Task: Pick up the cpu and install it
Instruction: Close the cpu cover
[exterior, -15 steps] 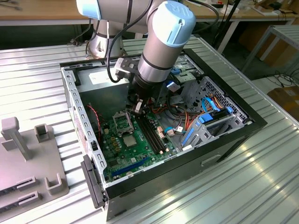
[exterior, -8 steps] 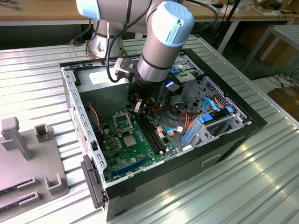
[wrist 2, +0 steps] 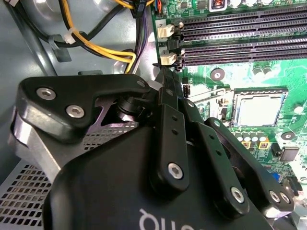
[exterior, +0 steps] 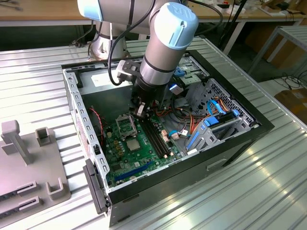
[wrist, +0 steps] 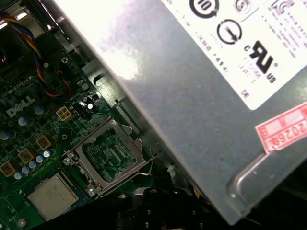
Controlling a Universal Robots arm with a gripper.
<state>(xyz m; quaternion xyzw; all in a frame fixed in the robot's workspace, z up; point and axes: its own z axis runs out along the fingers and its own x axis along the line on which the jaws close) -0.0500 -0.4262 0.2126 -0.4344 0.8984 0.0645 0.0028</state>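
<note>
Exterior view, left to right: grey fixture blocks (exterior: 19, 143), far left, on ribbed table (exterior: 38, 76); socket frame (exterior: 125, 125), centre, on green board (exterior: 120, 163); cpu (exterior: 133, 143), just below that frame, flat on the board, apart from my claw (exterior: 139, 112); the claw hangs centre, over the board, and it is shut on nothing

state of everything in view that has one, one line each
computer case, lying on its side, open
cpu, flat on the board beside the socket frame, not held
socket frame, empty
memory slots, empty
pincer, above the board, apart from the cpu
</note>
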